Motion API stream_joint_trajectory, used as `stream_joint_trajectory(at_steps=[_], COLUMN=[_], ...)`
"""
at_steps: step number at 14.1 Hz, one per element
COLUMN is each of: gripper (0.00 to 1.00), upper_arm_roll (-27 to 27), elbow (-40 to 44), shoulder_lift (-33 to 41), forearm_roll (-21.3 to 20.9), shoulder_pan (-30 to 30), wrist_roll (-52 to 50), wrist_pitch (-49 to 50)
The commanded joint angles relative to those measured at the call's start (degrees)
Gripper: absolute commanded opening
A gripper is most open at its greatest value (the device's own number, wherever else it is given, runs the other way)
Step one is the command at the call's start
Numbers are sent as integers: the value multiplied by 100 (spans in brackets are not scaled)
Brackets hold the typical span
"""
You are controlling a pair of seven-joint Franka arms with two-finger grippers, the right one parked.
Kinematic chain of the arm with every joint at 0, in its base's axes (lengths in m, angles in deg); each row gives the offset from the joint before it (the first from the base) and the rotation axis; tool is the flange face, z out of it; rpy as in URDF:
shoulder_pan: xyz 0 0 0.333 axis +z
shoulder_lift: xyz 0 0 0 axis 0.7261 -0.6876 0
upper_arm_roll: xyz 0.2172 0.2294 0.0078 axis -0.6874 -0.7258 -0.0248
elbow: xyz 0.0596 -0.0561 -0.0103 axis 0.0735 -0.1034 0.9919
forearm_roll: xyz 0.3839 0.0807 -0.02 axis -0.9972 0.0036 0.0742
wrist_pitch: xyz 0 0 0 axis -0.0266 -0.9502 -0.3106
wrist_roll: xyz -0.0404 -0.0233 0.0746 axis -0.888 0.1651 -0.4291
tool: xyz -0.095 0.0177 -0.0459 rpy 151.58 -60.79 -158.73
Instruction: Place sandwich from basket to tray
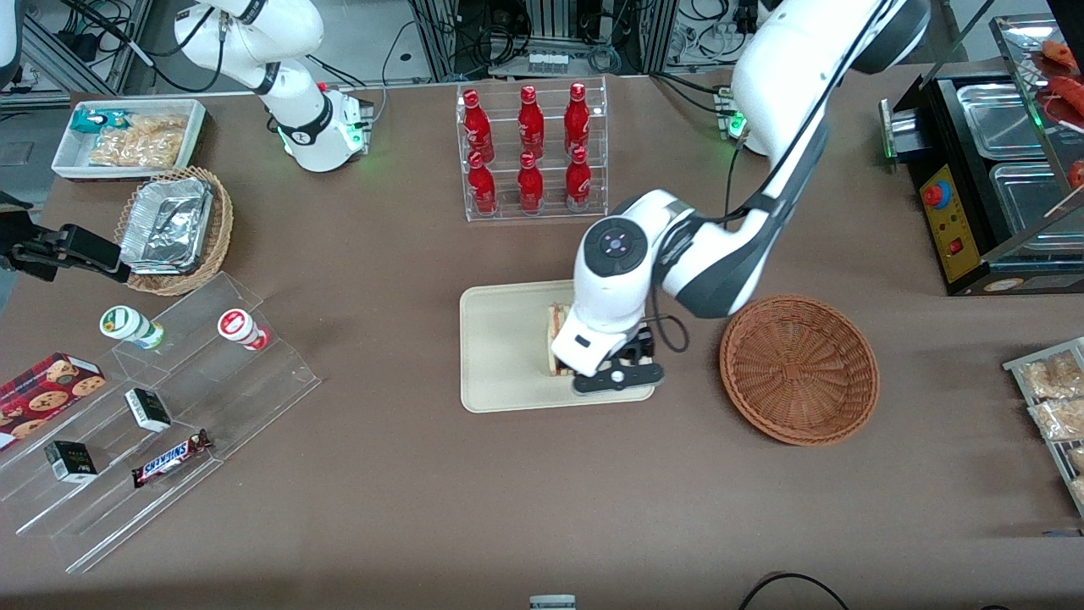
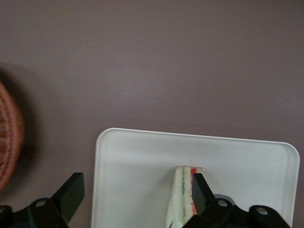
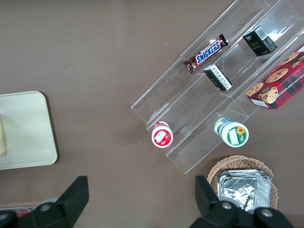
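Well above the tray (image 1: 500, 356), the left arm's hand (image 1: 616, 373) sits at the end of the tray nearest the basket (image 1: 799, 368). Its fingers (image 2: 71, 192) stand spread well apart in the left wrist view, one over the desk (image 1: 423, 508) just off the tray's rim, the other over the sandwich (image 2: 183, 197), which lies well below them nearer that second finger. They are not clamped on it.

That sandwich rests on the tray, a pale wedge with a red and green streak along its edge. From the front only a sliver of it (image 1: 555, 339) shows beside the white wrist, which covers the rest.

Reddish-brown and round, the basket sits on the desk toward the working arm's end, near the tray but apart from it, with nothing visible inside.

Farther from the front camera than the tray stands a clear rack (image 1: 533, 152) of red bottles. Toward the parked arm's end lie a tan wicker basket with foil containers (image 1: 174, 229), a white bin of snack packets (image 1: 127, 140) and a clear stepped stand (image 1: 161, 424) carrying a Snickers bar (image 1: 172, 457), small dark boxes and two round cups, with a red cookie box (image 1: 42, 394) at its edge
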Motion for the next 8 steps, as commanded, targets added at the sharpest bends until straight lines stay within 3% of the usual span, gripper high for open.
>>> stream_joint_trajectory(at_steps=[1, 6, 8], gripper=[100, 100, 100], upper_arm_roll=[7, 15, 7], elbow=[-959, -1066, -1075], shoulder_lift=[1091, 2217, 2595], forearm_roll=[-18, 131, 735], shoulder_pan=[405, 1239, 1766], wrist_roll=[-136, 466, 1675], wrist_pitch=[393, 1747, 2299])
